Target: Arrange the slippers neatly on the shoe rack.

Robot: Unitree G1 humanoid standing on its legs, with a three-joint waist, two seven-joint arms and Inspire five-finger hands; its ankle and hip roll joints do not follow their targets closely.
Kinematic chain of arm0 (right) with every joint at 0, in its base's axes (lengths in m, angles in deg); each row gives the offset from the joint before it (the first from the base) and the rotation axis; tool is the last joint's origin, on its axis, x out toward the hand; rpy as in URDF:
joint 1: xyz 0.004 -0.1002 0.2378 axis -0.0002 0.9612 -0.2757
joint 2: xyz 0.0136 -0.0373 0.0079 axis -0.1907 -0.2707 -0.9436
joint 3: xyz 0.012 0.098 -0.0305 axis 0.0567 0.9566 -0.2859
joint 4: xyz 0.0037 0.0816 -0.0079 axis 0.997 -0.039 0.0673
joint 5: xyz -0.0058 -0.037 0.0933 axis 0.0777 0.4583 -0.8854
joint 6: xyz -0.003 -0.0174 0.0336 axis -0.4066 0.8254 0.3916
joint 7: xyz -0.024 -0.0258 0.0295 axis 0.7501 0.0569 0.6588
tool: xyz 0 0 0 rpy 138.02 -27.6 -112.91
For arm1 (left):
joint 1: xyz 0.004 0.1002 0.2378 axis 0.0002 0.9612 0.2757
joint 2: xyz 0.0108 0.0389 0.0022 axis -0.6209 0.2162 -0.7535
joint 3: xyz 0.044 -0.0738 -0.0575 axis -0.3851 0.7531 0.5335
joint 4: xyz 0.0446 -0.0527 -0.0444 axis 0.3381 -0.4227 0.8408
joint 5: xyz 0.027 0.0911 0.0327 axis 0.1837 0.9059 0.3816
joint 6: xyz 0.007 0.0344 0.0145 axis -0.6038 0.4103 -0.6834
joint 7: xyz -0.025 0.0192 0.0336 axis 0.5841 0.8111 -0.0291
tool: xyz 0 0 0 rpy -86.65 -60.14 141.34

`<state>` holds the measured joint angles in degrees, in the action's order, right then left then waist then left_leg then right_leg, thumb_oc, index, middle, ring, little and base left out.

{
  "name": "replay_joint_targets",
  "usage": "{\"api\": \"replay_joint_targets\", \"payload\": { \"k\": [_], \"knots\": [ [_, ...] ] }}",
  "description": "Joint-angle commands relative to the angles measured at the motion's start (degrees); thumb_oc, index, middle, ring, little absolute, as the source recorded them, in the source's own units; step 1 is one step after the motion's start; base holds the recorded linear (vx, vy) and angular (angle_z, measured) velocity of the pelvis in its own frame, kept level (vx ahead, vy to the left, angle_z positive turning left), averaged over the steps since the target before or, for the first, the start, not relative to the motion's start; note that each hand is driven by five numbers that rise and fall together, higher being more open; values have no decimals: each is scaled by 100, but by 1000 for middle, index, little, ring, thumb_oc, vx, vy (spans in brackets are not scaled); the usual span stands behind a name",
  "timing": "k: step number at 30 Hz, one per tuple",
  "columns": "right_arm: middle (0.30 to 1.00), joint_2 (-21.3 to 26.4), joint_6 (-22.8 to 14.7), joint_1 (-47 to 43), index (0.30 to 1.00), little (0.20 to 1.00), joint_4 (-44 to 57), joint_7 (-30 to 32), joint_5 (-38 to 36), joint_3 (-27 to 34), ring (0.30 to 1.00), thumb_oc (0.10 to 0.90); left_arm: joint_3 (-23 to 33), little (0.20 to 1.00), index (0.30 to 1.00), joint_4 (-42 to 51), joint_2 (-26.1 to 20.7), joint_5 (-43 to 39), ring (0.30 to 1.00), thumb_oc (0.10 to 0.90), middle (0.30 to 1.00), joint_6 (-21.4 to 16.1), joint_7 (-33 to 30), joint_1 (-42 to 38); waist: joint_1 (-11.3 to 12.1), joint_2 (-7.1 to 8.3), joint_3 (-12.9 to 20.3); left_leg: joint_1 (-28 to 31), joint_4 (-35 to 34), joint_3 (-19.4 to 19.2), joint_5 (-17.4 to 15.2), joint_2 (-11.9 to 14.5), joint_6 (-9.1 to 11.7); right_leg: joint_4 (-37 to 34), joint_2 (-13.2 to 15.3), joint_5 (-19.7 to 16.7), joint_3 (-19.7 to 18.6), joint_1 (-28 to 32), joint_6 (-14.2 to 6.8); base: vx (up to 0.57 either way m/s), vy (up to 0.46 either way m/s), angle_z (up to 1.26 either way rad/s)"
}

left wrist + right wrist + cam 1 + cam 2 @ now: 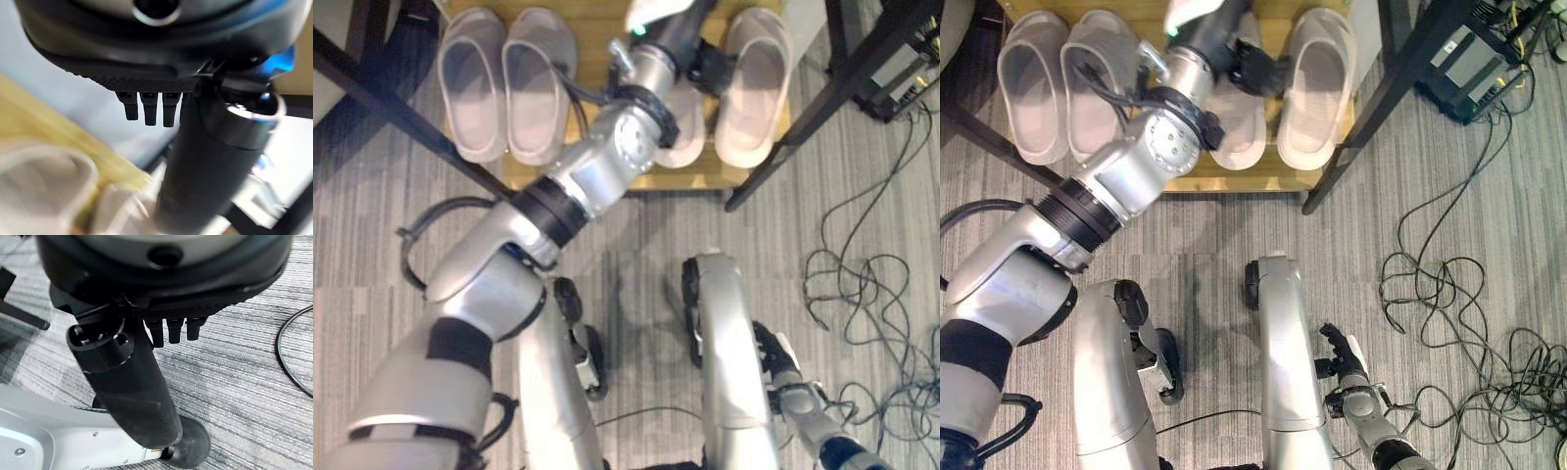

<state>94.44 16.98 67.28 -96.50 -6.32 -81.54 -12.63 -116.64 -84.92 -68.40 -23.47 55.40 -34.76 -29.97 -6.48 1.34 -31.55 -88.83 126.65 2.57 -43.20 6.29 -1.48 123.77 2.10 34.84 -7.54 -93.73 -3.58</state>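
Several pale grey slippers lie side by side on the wooden shoe rack [690, 179]. Two form a pair at the left [470, 83] [536, 83]. A third slipper [1239, 132] lies partly under my left arm, and a fourth [754, 88] lies at the right. My left hand [1255, 69] reaches over the rack and moves above the third slipper, its fingers straight in the left wrist view. My right hand [1342, 357] hangs low over the carpet, fingers relaxed and holding nothing.
Black slanting frame bars [783, 142] cross on both sides of the rack. A black box [1474, 59] stands on the floor at the far right. Loose dark cables [871, 294] loop over the striped grey carpet on the right.
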Motion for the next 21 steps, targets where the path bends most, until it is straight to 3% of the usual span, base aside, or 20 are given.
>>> {"api": "replay_joint_targets", "payload": {
  "k": [1,3,7,9,15,21],
  "knots": [
    [900,-133,-37,4,900,900,374,57,22,322,900,800,252,900,900,486,-119,-733,900,800,900,-877,17,-725,140,113,176,-113,-385,551,122,-519,-178,230,443,484,-206,378,565,-12,-19,14],
    [900,-149,-15,37,900,900,400,57,18,355,900,800,283,900,900,799,-249,-813,900,800,900,-953,-24,-579,177,84,176,-113,-377,552,131,-541,-161,252,452,497,-210,378,579,-12,-15,9],
    [900,-194,81,188,900,900,564,36,-12,373,900,800,789,900,900,1139,-597,-2564,900,800,900,-1334,349,463,208,29,176,-113,-363,595,146,-581,-126,264,466,500,-233,378,612,-5,-2,1],
    [900,-200,94,181,900,900,577,20,-33,363,900,800,981,900,900,1085,-698,-2858,900,800,900,-1385,314,738,234,29,176,-113,-363,609,147,-586,-122,270,473,505,-234,378,626,0,0,0],
    [900,-182,72,211,900,900,709,26,-30,362,900,800,1384,900,900,822,-1248,-2841,900,800,900,-1240,212,1318,293,37,176,-113,-341,641,155,-565,-119,275,476,519,-220,378,656,-1,6,3],
    [900,-196,87,125,900,900,666,36,-25,319,900,800,1332,900,900,519,-1074,-2671,900,800,900,-1147,179,1262,316,59,176,-113,-326,633,142,-573,-127,274,486,523,-232,378,667,0,0,0]
  ]
}}
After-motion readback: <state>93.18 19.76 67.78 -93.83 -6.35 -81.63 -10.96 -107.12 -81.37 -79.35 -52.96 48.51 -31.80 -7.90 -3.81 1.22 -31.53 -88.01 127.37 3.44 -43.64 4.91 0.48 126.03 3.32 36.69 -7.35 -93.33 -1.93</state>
